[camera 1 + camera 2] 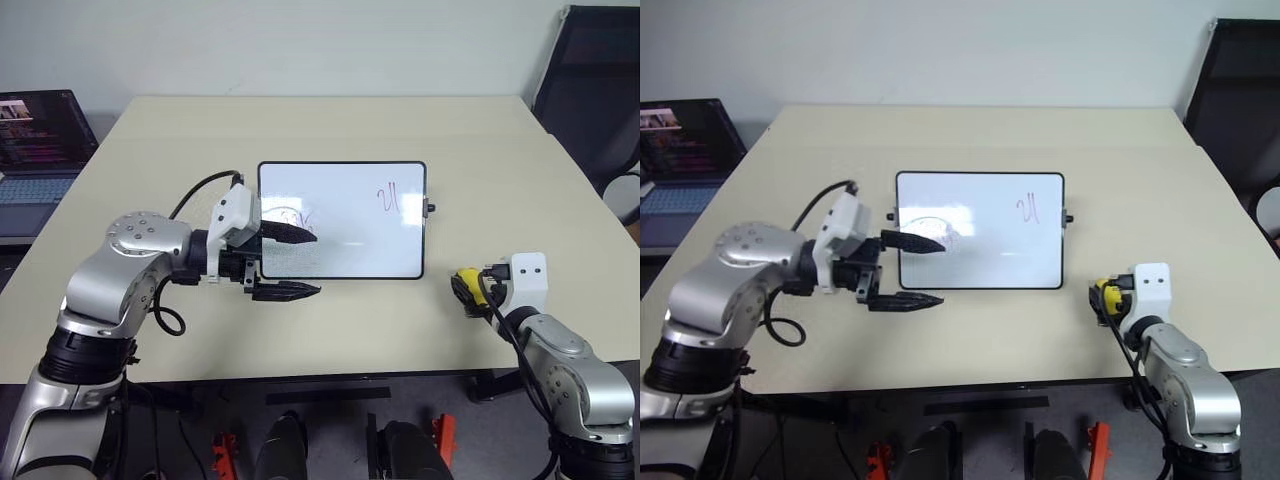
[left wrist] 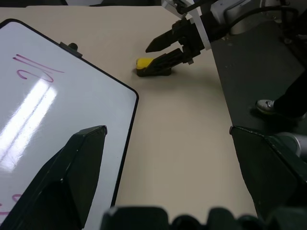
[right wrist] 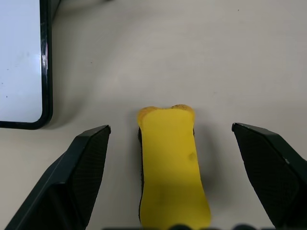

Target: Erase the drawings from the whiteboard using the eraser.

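Observation:
The whiteboard [image 1: 345, 225] stands mid-table. Its drawings are a short pair of red strokes [image 1: 388, 198] near the right end and a messy red squiggle [image 1: 290, 217] at the left, partly covered by a finger. My left gripper [image 1: 316, 263] is open and points right across the board's lower-left corner, one finger over the squiggle and one off the bottom edge. The yellow and black eraser [image 3: 170, 163] rests on the table to the right of the board. My right gripper [image 3: 171, 126] is open, a finger on each side of the eraser with gaps between.
An open laptop [image 1: 35, 140] sits on a lower surface to the far left. A black chair [image 1: 590, 90] stands past the table's back-right corner. Bare table top [image 1: 330, 130] stretches behind the board.

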